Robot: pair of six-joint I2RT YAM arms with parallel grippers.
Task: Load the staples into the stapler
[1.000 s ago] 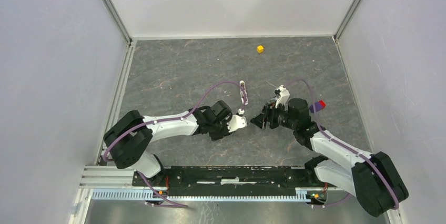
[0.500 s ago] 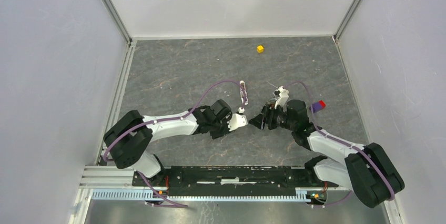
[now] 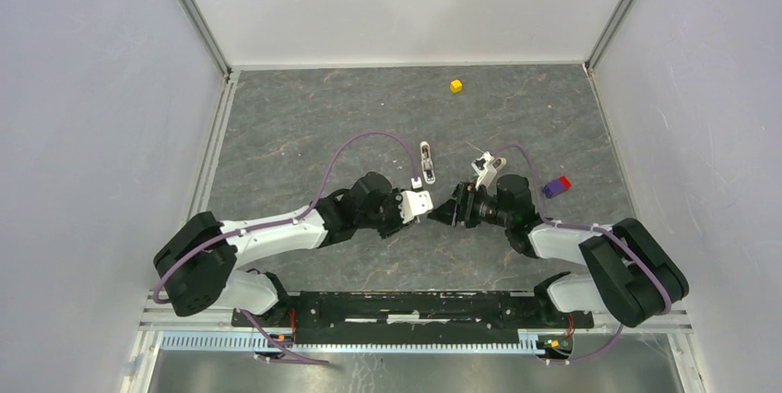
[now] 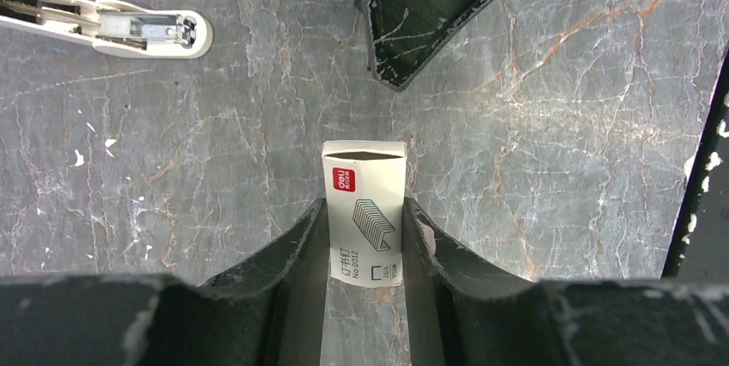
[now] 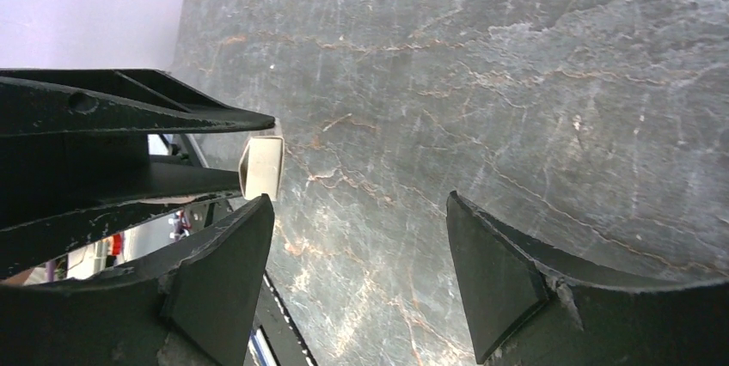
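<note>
now box (image 3: 417,204) nearer right jaws

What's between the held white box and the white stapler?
Only bare grey marbled tabletop between the small white cardboard box and the white plastic stapler; left wrist view shows it.

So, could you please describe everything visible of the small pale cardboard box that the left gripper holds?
The small pale cardboard box is an oblong cream sleeve with a red label and a grey drawing of staples on its upper face. Its far end is open and looks hollow. The left gripper clamps its long sides between black fingers. Its open end points toward the open right gripper, which does not touch it.
</note>
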